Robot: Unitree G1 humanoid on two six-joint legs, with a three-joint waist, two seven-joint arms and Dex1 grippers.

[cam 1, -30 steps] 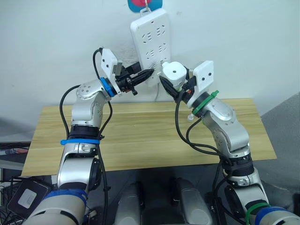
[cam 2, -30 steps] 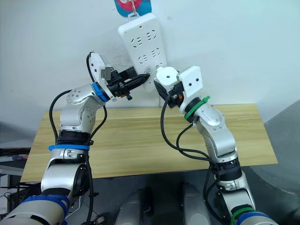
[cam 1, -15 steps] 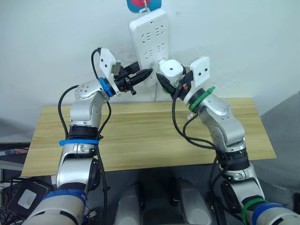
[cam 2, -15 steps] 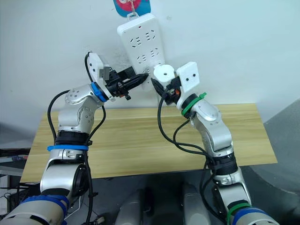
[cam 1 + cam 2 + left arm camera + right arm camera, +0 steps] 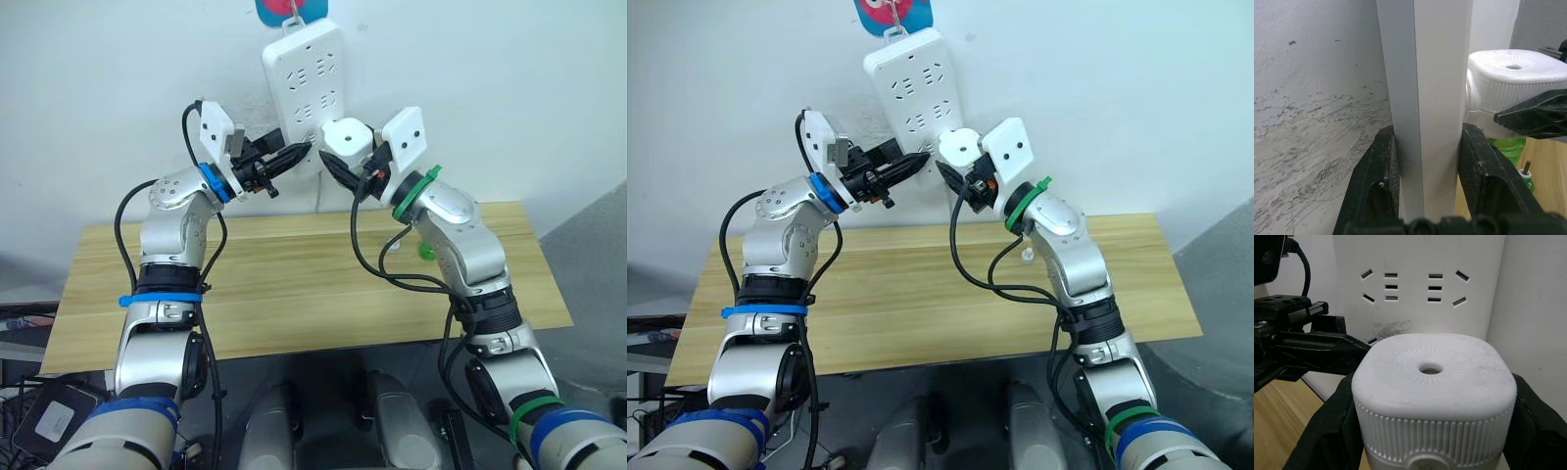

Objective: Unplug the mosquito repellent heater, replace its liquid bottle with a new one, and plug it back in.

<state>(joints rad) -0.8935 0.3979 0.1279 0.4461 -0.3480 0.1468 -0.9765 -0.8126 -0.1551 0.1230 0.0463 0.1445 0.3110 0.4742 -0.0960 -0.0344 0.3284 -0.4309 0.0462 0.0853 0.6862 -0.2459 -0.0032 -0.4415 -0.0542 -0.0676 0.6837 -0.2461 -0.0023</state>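
The white mosquito repellent heater (image 5: 347,137) is held against the lower face of the white power strip (image 5: 302,69) that hangs on the wall. My right gripper (image 5: 351,166) is shut on it, one black finger (image 5: 1327,431) on each side of its ribbed body (image 5: 1432,382). Its vent hole faces the right wrist camera and its prongs are hidden. A green bottle (image 5: 1507,146) shows under the heater. My left gripper (image 5: 301,148) is shut on the strip's left edge, with its fingers (image 5: 1378,181) on the front and back faces.
The wooden table (image 5: 294,284) lies below both arms. A small green bottle (image 5: 423,250) stands on it behind my right forearm, seen too in the left wrist view as a bottle (image 5: 1526,177) with a wick. The strip's upper sockets (image 5: 1413,286) are free.
My right gripper has moved the heater a little at the same height, by the strip's lower face. My left gripper has kept its hold on the strip. The head camera has shifted slightly.
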